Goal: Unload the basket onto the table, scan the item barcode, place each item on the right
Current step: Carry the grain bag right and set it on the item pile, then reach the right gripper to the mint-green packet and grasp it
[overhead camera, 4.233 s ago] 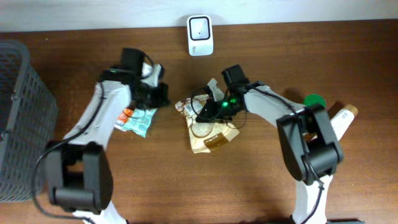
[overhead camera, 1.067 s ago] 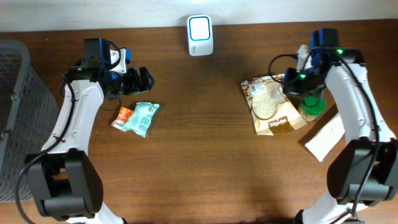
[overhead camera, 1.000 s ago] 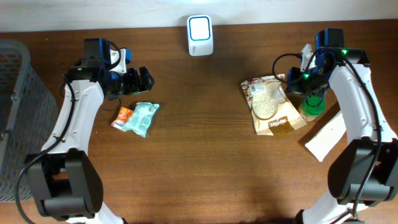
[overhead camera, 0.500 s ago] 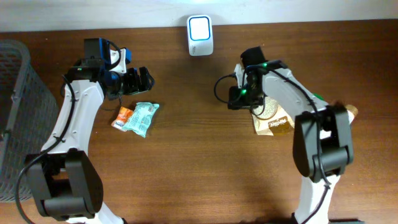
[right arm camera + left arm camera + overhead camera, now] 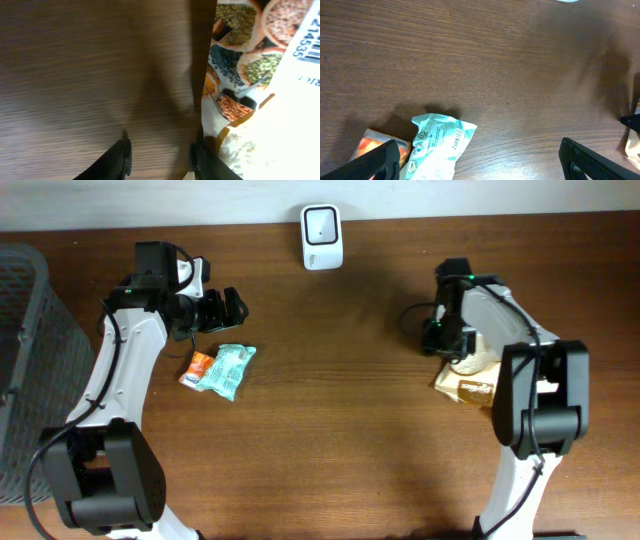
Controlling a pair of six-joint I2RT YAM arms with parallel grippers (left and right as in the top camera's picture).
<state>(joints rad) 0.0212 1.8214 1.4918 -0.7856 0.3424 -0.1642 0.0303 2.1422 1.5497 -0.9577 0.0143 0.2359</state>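
Grain-printed beige plastic pouch (image 5: 468, 387) is lying at 4 o'clock of the released right gripper (image 5: 437, 340). Left gripper (image 5: 477, 145) is hanging released too.

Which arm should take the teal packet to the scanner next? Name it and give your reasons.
Left. The left gripper hangs open right by the teal packet, which shows between its fingers in the wrist view. The right gripper is far off on the other side, beside the grain pouch.
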